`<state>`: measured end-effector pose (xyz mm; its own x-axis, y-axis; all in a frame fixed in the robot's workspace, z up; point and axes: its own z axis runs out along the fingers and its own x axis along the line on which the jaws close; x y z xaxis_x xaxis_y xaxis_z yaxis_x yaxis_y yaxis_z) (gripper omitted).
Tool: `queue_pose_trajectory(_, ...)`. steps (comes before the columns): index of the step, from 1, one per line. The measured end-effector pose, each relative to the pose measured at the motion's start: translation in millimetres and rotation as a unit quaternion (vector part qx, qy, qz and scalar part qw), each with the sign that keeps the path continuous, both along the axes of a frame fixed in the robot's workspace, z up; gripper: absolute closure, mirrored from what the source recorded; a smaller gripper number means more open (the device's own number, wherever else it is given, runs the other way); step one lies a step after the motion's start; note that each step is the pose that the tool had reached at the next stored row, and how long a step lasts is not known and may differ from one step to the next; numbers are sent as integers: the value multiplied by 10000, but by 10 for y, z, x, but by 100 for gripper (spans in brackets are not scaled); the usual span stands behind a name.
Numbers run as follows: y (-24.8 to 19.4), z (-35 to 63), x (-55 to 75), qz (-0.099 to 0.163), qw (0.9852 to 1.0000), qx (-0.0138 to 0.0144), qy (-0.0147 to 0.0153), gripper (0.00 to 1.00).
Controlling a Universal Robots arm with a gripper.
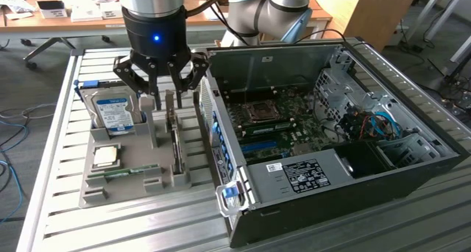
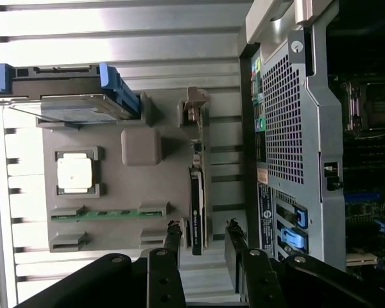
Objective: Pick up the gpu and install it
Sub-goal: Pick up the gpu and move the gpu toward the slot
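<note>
The gpu (image 1: 176, 137) stands on edge in a slot of the grey holder tray (image 1: 127, 187), its green board and dark cooler (image 2: 197, 199) seen edge-on. My gripper (image 1: 165, 95) hangs just above the card's far end, open. In the wrist view the gripper (image 2: 203, 236) straddles the card, one finger (image 2: 172, 236) on each side with a gap to the board. Nothing is held. To the exterior view's right the open computer case (image 1: 412, 169) lies on its side, showing the motherboard (image 1: 283, 128) and its blue slots (image 1: 261, 148).
The tray also holds a hard drive with a blue-white label (image 1: 114, 111), a square processor (image 1: 107, 155) and a narrow green memory stick (image 1: 132, 171). The case's perforated rear wall (image 2: 283, 128) stands close beside the card. Everything rests on a slatted metal table (image 1: 132, 224).
</note>
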<state>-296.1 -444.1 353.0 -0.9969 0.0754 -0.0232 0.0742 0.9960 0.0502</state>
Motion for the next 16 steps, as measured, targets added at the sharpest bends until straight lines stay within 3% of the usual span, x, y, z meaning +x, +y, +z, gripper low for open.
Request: queue_pose_trajectory(16,0,-50,0,0,10000,1,-1,58)
